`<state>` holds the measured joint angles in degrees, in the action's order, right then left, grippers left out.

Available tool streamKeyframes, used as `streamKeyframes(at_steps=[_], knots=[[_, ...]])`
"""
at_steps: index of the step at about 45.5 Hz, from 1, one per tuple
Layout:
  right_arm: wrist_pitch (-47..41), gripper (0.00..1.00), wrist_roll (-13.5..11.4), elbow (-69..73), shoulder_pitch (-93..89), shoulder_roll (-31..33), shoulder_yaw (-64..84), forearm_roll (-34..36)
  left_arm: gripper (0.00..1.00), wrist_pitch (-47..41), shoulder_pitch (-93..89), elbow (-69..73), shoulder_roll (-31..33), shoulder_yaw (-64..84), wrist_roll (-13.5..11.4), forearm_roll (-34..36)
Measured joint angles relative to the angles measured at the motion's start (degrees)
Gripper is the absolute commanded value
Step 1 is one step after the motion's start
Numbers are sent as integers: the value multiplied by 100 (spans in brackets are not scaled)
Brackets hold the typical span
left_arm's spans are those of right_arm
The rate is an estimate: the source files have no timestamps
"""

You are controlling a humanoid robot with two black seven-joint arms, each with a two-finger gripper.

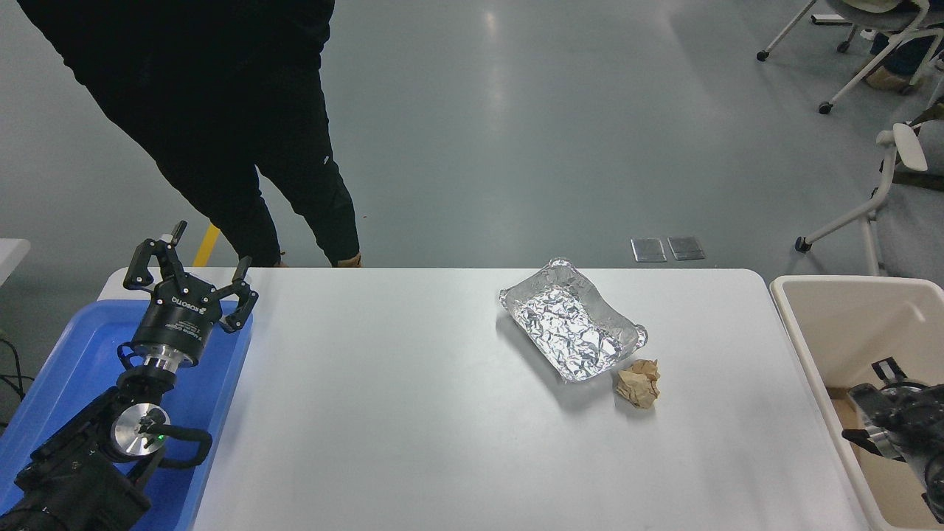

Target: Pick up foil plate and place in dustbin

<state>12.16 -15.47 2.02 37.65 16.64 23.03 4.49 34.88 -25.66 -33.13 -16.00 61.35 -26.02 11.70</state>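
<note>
Lying on the white counter (413, 413), right of its middle, the foil plate (573, 329) is a shallow rectangular tray of crinkled, shiny silver foil with a raised rolled rim — its long side runs at a slant from the counter's far edge toward the near right. Its floor is heavily creased and catches the light in bright patches, and the rim is bent unevenly at the corners. Nothing holds it. Just beside its near right corner sits a small crumpled brown paper ball (639, 384).

The dustbin (826, 324), a beige bin with a thick rounded rim and smooth deep walls, stands off the counter's right end, well apart from the plate. The right hand (885, 413) shows low at the picture's right edge, over the bin's opening; whether it is open or closed cannot be told.

The left hand (188, 276) is parked at the lower left over a blue tray (74, 354), its fingers spread wide and holding nothing. A person in black clothing (221, 110) stands at the counter's far side, on the left.
</note>
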Motion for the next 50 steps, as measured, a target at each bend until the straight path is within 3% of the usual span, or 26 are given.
streamKeyframes(at_steps=[41,42,46,50], knots=[[-12,0,-9,118,4,84,4,3,98,0,0,0,-1,0,0,0],[-13,3,-9,132,16,97,4,3,98,0,0,0,-1,0,0,0],[-18,46,-9,207,81,187,10,2,98,0,0,0,-1,0,0,0],[-19,68,-9,274,147,284,28,1,98,0,0,0,-3,0,0,0]])
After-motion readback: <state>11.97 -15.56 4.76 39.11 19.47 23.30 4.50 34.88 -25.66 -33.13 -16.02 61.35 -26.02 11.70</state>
